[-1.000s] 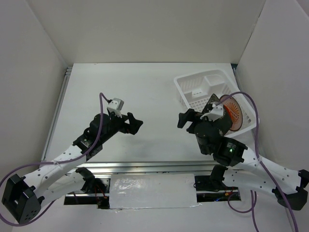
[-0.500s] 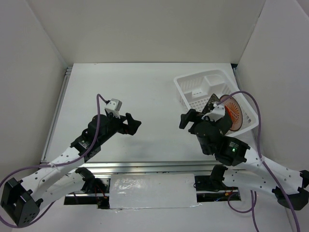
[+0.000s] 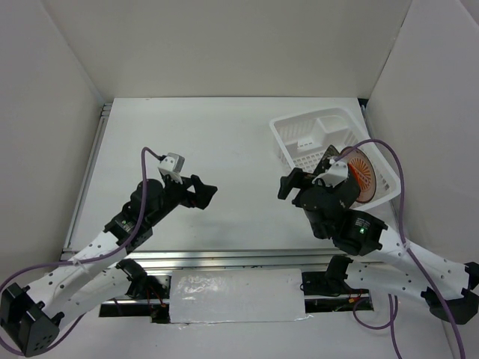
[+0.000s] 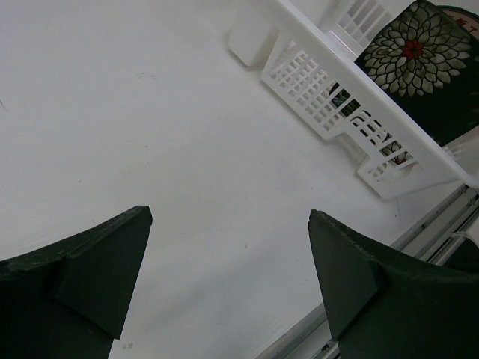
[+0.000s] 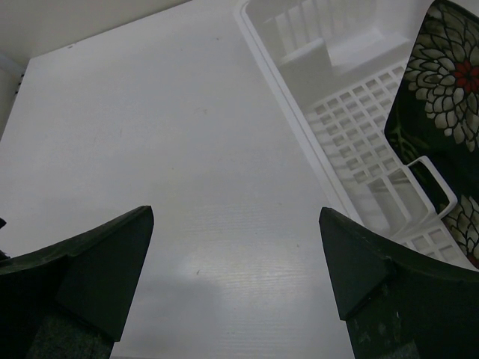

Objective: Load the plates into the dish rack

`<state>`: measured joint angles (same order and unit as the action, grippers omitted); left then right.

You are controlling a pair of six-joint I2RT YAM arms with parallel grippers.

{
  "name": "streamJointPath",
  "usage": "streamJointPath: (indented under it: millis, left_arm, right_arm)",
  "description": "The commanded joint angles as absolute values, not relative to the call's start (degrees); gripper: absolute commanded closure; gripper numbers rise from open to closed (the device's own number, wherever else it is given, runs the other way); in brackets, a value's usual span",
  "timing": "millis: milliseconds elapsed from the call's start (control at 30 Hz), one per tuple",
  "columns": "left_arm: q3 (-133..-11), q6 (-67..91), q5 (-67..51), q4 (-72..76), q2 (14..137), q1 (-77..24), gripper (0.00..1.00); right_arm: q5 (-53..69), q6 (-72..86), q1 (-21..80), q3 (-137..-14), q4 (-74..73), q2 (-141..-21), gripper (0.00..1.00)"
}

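The white dish rack (image 3: 310, 134) stands at the back right of the table. The white plate with the orange sunburst (image 3: 361, 173) stands on edge in its near end. The dark square floral plate (image 3: 327, 158) stands beside it, also seen in the left wrist view (image 4: 412, 52) and the right wrist view (image 5: 449, 82). The plain orange plate is not visible. My left gripper (image 3: 206, 193) is open and empty over bare table, left of centre. My right gripper (image 3: 288, 183) is open and empty just left of the rack's near end (image 5: 352, 120).
White walls enclose the table (image 3: 194, 142) on three sides. A metal rail (image 3: 224, 258) runs along the near edge, with a white wrapped pad (image 3: 236, 295) below it. Purple cables loop off both arms.
My left arm has hardly moved, gripper still open. My right arm has hardly moved. The plates and rack have not moved.
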<state>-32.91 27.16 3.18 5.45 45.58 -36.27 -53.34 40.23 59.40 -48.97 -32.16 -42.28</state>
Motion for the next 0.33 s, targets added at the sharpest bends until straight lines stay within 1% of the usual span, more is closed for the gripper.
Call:
streamJointPath:
  millis: [0, 300]
  left_arm:
    - [-34.01, 27.07, 3.43, 7.03, 45.44, -36.56, 0.01]
    - [-33.58, 26.89, 3.69, 7.03, 45.09, -36.56, 0.00]
  right_arm:
    - [-54.58, 40.70, 60.03, -51.33, -32.61, -42.36, 0.00]
    - [-53.96, 39.38, 59.85, -50.80, -31.12, -42.45, 0.00]
